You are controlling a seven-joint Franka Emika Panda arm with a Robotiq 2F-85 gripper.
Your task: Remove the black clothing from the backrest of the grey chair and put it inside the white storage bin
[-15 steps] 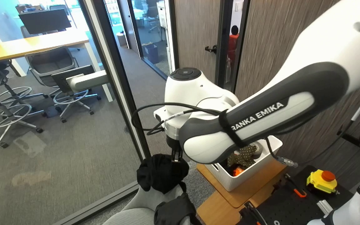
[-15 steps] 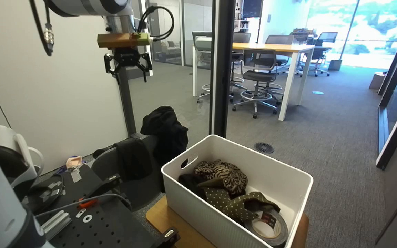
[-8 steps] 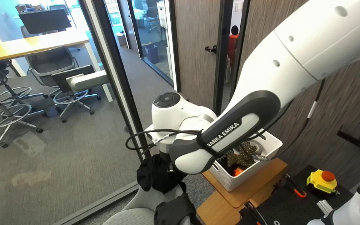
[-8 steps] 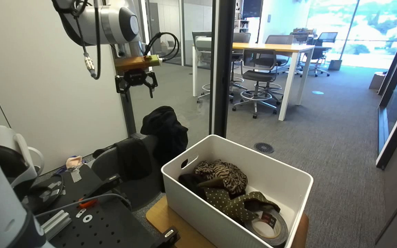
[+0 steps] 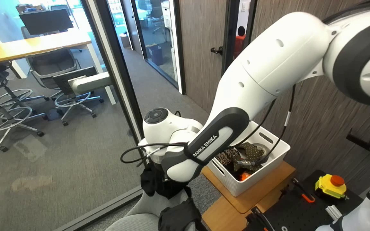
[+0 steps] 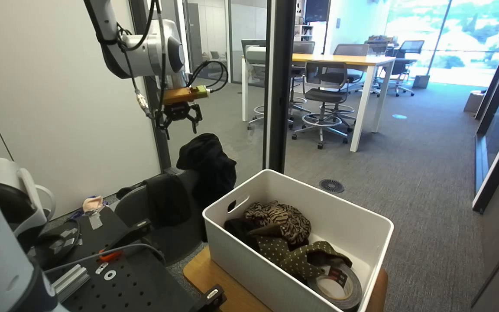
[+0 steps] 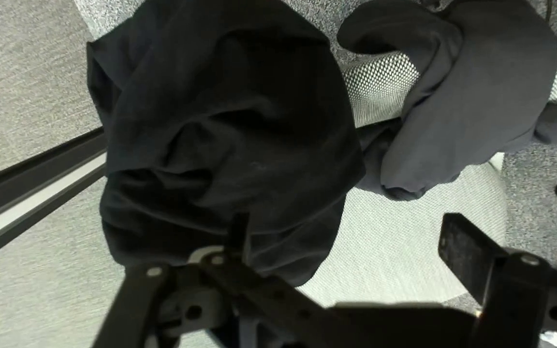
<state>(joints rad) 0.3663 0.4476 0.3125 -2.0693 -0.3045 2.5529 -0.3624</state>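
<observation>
Tool (image 7: 346, 230) spread wide, gripping nothing; white bin (image 6: 336, 220) shows only in both exterior views

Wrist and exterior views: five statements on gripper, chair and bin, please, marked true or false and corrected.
1. Black clothing is draped over the grey chair. True.
2. A roll of tape lies inside the white storage bin. True.
3. That bin holds nothing else. False: dotted cloth and animal-print cloth are there too.
4. The gripper is open. True.
5. The gripper is over the bin. False: the wrist view shows the clothing and chair below.
</observation>
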